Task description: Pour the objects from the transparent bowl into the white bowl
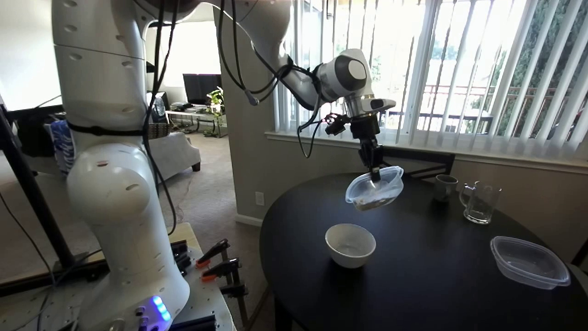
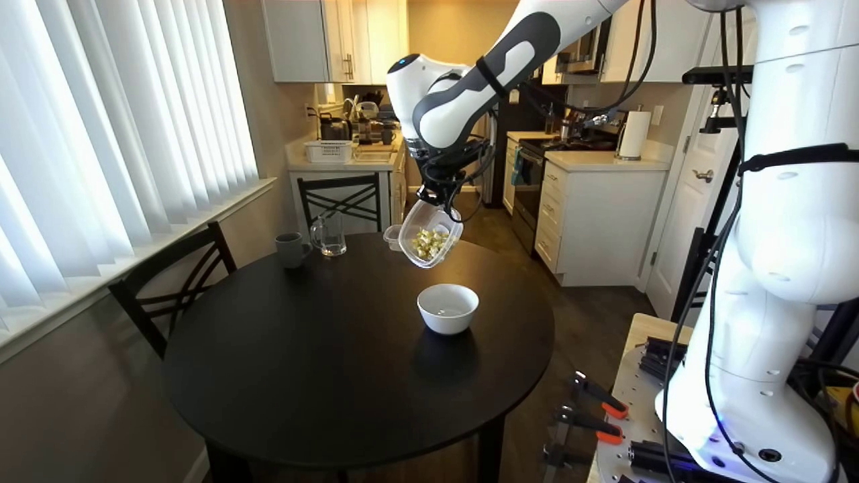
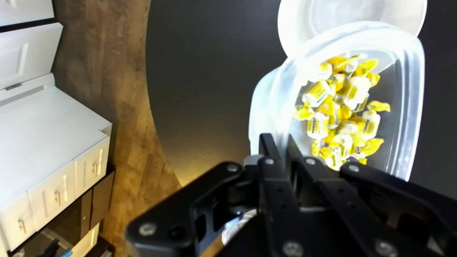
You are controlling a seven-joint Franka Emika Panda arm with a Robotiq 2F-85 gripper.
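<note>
My gripper (image 3: pixel 279 140) is shut on the rim wall of the transparent bowl (image 3: pixel 410 96) and holds it in the air, tilted. The gripper also shows in both exterior views (image 1: pixel 375 175) (image 2: pixel 436 197), with the transparent bowl (image 1: pixel 392 181) (image 2: pixel 421 218) below its fingers. The objects (image 3: pixel 337 117), yellow-and-white wrapped pieces, lie heaped inside it; they also show in an exterior view (image 2: pixel 429 243). The white bowl (image 1: pixel 347 261) stands upright on the table, lower than the transparent bowl and a little to one side. Its inside looks empty in an exterior view (image 2: pixel 448 323). In the wrist view the transparent bowl partly covers the white bowl (image 3: pixel 294 21).
The round black table (image 1: pixel 413 289) also carries a grey mug (image 1: pixel 444 188), a clear glass mug (image 1: pixel 480 207) and a larger clear container (image 1: pixel 530 279). Dark chairs (image 2: pixel 178 282) stand around it. A window with blinds (image 1: pixel 459 82) is beside the table.
</note>
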